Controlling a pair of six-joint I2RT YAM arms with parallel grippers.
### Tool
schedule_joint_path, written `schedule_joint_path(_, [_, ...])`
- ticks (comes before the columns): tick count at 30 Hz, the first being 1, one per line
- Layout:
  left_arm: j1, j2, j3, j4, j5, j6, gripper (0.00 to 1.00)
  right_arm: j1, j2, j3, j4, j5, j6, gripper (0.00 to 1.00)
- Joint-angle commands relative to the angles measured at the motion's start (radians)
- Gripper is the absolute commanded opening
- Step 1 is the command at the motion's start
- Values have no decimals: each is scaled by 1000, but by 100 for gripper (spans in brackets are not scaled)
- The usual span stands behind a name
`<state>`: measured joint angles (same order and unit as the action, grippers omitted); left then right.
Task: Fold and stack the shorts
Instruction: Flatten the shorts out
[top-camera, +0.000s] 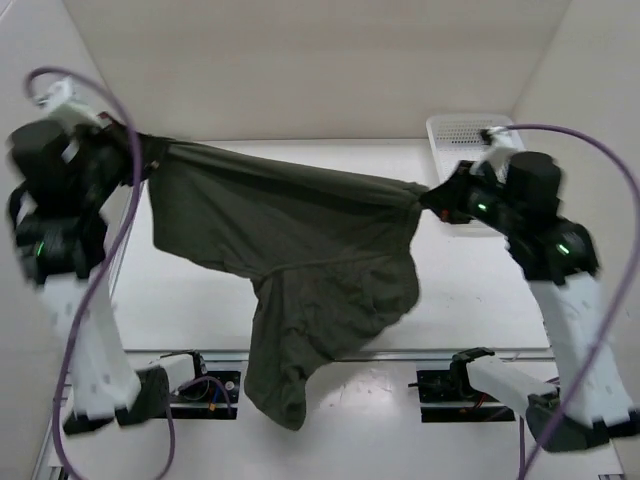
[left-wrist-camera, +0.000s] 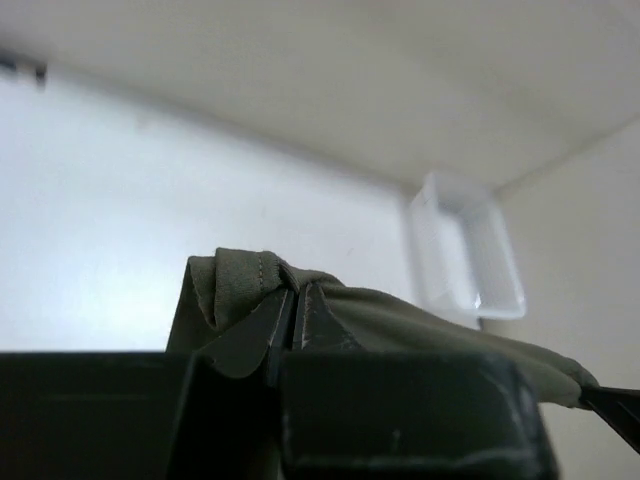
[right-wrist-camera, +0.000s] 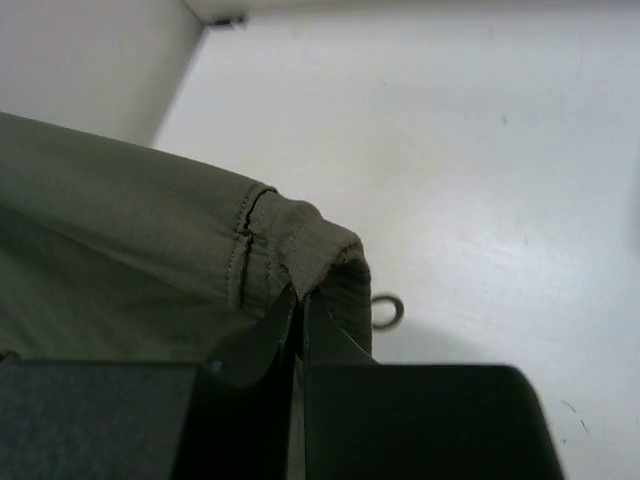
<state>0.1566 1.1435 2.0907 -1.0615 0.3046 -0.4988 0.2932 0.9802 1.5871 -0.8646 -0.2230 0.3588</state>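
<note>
Shorts (top-camera: 290, 240) stretched between arms: left gripper (top-camera: 140, 158) pinching one corner, right gripper (top-camera: 432, 197) pinching other; loose leg hangs at near edge; white bin (top-camera: 455, 130) far right.

The shorts (top-camera: 290, 250) hang between the left tool (top-camera: 140, 155) and right tool (top-camera: 433, 197) — above the desk (top-camera: 480, 275). A tray (top-camera: 450, 126) sits far right, behind the right tool.

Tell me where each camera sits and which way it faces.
Top external: above and behind the arms, looking down at the table; both arms show, left gripper and right gripper holding the shorts aloft.
Left wrist: on the left arm, facing past its shut jaws toward a white bin.
Right wrist: on the right arm, facing past its shut jaws down at the table.
Shared: all see the shorts; top and left wrist see the bin.
</note>
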Motion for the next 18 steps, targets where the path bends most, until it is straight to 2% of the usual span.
schedule_joint_path(1, [21, 172, -184, 135, -118, 66, 10, -23, 122, -154, 77, 209, -61, 0])
schedule_joint_path(3, [9, 249, -251, 165, -108, 66, 10, -23, 248, -200, 175, 209, -61, 0])
schedule_joint_path(4, [-5, 348, -251, 175, -108, 66, 10, -23, 299, -211, 212, 221, -61, 0])
schedule_joint_path(5, [-15, 402, -251, 196, -152, 66, 10, -23, 355, -211, 252, 231, -61, 0])
schedule_joint_path(6, [-35, 460, -206, 196, -177, 57, 10, -32, 490, -190, 312, 231, -48, 0])
schedule_joint_path(7, [-35, 596, -163, 211, -197, 48, 10, -32, 565, -106, 344, 246, -38, 0])
schedule_joint_path(8, [-48, 680, -103, 212, -217, 48, 20, -41, 739, -38, 367, 269, -38, 35])
schedule_joint_path(9, [-58, 762, 42, 212, -226, 48, 33, -42, 838, 52, 342, 283, -38, 59])
schedule_joint_path(10, [-58, 923, 125, 183, -226, 37, 48, -51, 932, 164, 294, 283, -18, 70])
schedule_joint_path(11, [-58, 991, 205, 141, -237, 37, 61, -51, 1077, 373, 253, 292, -18, 80])
schedule_joint_path(12, [-69, 1046, 282, 27, -237, 28, 73, -51, 1121, 443, 195, 292, -3, 93])
schedule_joint_path(13, [-69, 1097, 375, -4, -237, 28, 75, -51, 1140, 476, 194, 281, 6, 97])
schedule_joint_path(14, [-83, 1086, 364, -14, -257, 28, 75, -51, 1123, 476, 205, 281, 17, 100])
schedule_joint_path(15, [-92, 1050, 320, -2, -271, 28, 81, -51, 1099, 400, 229, 281, 17, 100])
schedule_joint_path(16, [-104, 951, 181, 62, -280, 38, 84, -51, 1041, 352, 274, 281, 17, 100])
schedule_joint_path(17, [-104, 900, 110, 90, -280, 39, 90, -51, 1013, 308, 285, 281, 17, 100])
schedule_joint_path(18, [-104, 856, 48, 109, -280, 39, 90, -51, 988, 266, 285, 262, 28, 100])
